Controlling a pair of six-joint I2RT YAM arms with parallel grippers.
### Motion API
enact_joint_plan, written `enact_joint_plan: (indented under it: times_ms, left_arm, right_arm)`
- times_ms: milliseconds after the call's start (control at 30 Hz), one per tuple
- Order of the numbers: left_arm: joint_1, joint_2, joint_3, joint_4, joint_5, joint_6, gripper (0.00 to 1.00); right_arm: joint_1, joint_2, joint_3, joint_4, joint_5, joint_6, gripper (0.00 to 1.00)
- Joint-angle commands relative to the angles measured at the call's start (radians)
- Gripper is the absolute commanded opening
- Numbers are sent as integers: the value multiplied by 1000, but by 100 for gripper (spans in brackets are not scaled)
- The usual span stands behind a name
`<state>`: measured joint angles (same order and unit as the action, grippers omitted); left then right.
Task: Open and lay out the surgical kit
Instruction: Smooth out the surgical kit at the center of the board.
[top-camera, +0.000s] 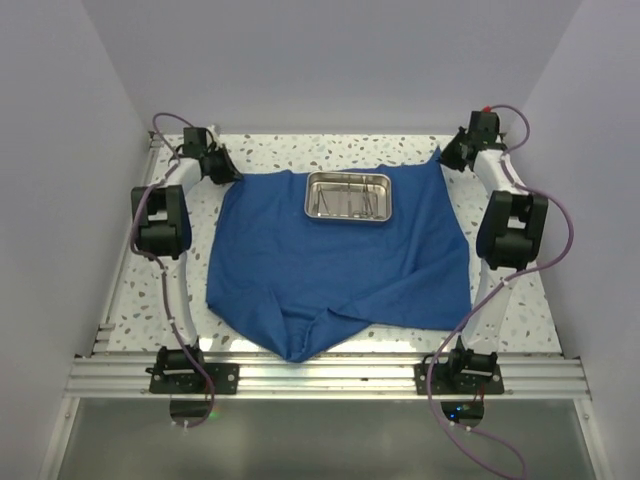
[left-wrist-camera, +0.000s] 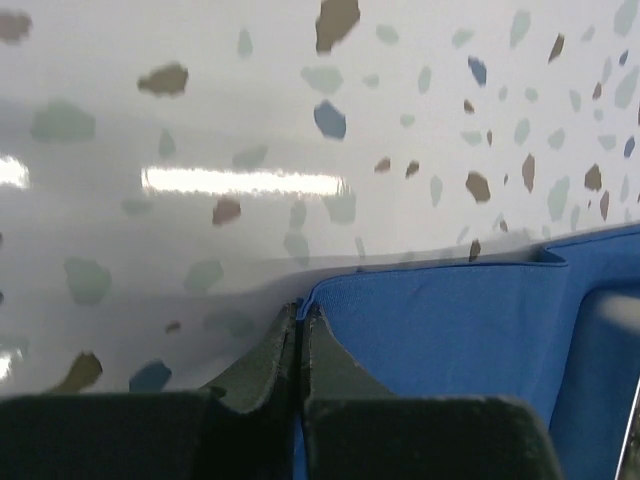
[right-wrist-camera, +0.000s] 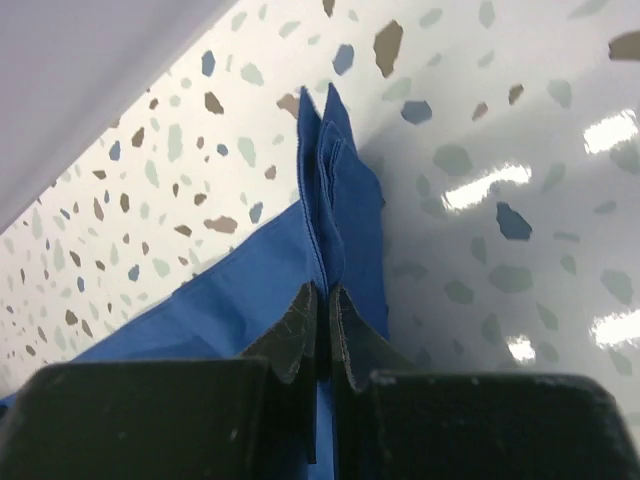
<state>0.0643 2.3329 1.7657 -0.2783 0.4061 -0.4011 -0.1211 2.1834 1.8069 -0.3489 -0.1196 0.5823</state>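
Our royal-blue cloth wrap (top-camera: 330, 275) lies spread over the speckled white table (top-camera: 300, 148), with the small shiny rectangular steel tray (top-camera: 313, 197) on its far middle and thin steel instruments (top-camera: 345, 203) inside. The left gripper (left-wrist-camera: 298, 312) is pinched together on the cloth's far-left corner, and the right gripper (right-wrist-camera: 322, 292) is clamped on the bunched far-right corner. The cloth looks light, soft and limp, so we judge corners and hems the best hold, while the loaded tray weighs down the middle and could slide if we tug hard.
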Motion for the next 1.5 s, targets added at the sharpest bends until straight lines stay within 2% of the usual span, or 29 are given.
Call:
enact_joint_plan:
  times_ms: [0,133,300,433,733,900,933,967,1000,1033,1067,1100,1133,1267,1467]
  left_arm:
    - [12,100,239,-85,-39,24,0]
    - [22,228,501,-145,-43,2,0]
    - [51,292,584,-81,-64,-44,0]
    - [74,353,644,13,-64,-96,0]
    - [115,375,610,126,-142,-127,0]
    - [137,353,571,126,-213,-111,0]
    - [146,336,540,146,-190,-120,5]
    - [160,327,528,151,-182,-122,22]
    - [163,315,514,157,-176,-120,45]
    - [166,283,474,184,-165,-114,66]
    - [167,264,457,192,-161,-98,99]
    - [167,244,442,200,-159,-93,100]
    - [167,206,414,209,-161,-88,100]
    - [169,89,357,197,-190,-65,100]
    - [164,-127,270,47,-193,-30,100]
  right_arm:
    - [1,68,126,-4,20,-4,0]
    - [3,101,178,-24,80,10,0]
    - [3,133,204,-32,117,22,0]
    - [3,200,290,-47,136,21,0]
    - [3,345,509,-39,132,34,0]
    - [-6,391,560,-30,152,19,0]
    - [-6,392,560,-35,152,19,0]
    - [-6,389,554,-38,152,17,0]
    - [-6,380,540,-38,152,16,8]
    - [-6,350,490,-18,149,19,27]
    - [-6,331,458,-3,149,17,75]
    - [-6,311,427,8,152,21,92]
    - [-6,271,377,24,152,22,99]
    - [-6,185,321,-24,164,14,99]
    - [-2,-93,43,44,161,24,99]
